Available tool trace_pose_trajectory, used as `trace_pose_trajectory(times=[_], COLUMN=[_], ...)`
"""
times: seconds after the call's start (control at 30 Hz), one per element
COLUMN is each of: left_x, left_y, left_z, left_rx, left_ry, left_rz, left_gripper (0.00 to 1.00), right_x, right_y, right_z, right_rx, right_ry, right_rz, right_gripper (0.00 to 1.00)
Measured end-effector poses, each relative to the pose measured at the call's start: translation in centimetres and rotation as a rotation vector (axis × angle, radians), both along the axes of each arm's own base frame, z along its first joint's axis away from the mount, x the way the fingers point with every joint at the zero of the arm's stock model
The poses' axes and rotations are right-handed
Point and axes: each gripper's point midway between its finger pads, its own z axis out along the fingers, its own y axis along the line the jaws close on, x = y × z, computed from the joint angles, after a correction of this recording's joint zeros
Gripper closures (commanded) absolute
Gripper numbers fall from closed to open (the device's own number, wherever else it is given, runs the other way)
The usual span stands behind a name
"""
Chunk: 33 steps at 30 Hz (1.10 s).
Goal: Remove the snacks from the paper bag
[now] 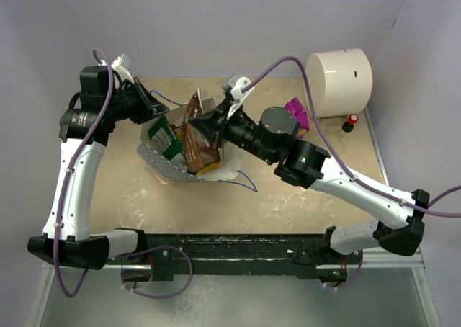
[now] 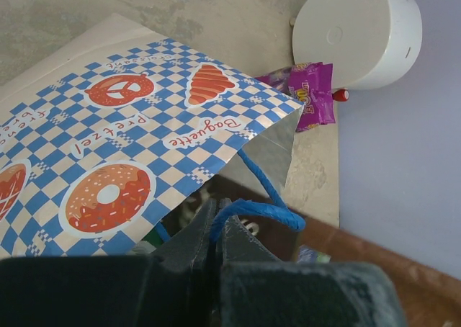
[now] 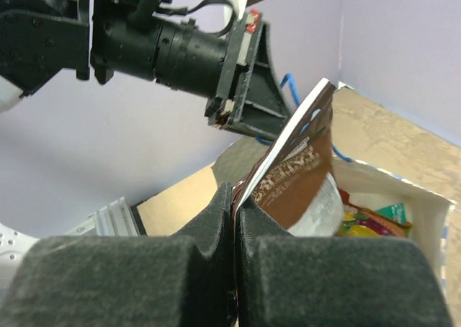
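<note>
- The left fingers (image 2: 216, 230) are pressed together on the blue cord handle (image 2: 263, 208) of the paper bag (image 2: 144, 125), pinching the loop just above the bag's mouth.
- The right fingers (image 3: 234, 210) are pressed together on one edge of a dark brown packet (image 3: 299, 176), which tilts up and away from them.
- That packet hangs over the open mouth of the bag. From the wrist view I cannot tell whether its far end is clear of the rim.
- Inside the mouth, more snacks show: a green packet (image 3: 392, 212) and yellow and red wrappers (image 3: 356, 222) beside it.
- From overhead, the bag stands upright on the worktop (image 1: 288, 197) between the two arms. Its blue-white checkered panel with pretzel, croissant and doughnut prints faces towards the left wrist camera.
- A magenta pouch (image 1: 297, 113) lies on the worktop well apart from the bag, just beside the cream cylinder (image 1: 338, 82) at the far right corner.
- A small red-capped object (image 1: 352, 119) stands near the cylinder's foot.
</note>
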Motion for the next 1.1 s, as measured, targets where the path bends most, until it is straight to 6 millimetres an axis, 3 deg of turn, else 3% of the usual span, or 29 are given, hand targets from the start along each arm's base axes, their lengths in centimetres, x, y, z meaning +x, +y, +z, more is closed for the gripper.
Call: trace_pose_trajectory(times=[0.27, 0.4, 0.5, 0.63, 0.87, 1.0, 1.1], left_x=[0.0, 0.0, 0.0, -0.2, -0.5, -0.8, -1.1], left_y=[0.0, 0.0, 0.0, 0.1, 1.6, 2.8, 3.5], left_z=[-0.1, -0.5, -0.7, -1.1, -1.4, -0.8, -0.6], left_rx=[0.001, 0.004, 0.005, 0.012, 0.088, 0.139, 0.174], left_ry=[0.003, 0.011, 0.018, 0.025, 0.036, 0.019, 0.021], left_rz=[0.0, -0.001, -0.001, 0.001, 0.052, 0.095, 0.121], left_gripper=[1.0, 1.0, 1.0, 1.0, 1.0, 1.0, 1.0], right_x=[0.7, 1.1, 1.8, 3.3, 8.8, 12.7, 14.7], right_y=[-3.6, -5.9, -8.2, -11.5, -16.9, -19.4, -19.5], right_z=[3.9, 7.1, 9.5, 10.8, 9.0, 5.4, 3.0], right_rx=[0.013, 0.043, 0.081, 0.102, 0.089, 0.069, 0.064], right_ry=[0.007, -0.005, -0.025, -0.039, -0.009, 0.045, 0.084], right_rz=[-0.129, -0.21, -0.307, -0.462, -0.711, -0.828, -0.864], right_gripper=[1.0, 1.0, 1.0, 1.0, 1.0, 1.0, 1.0])
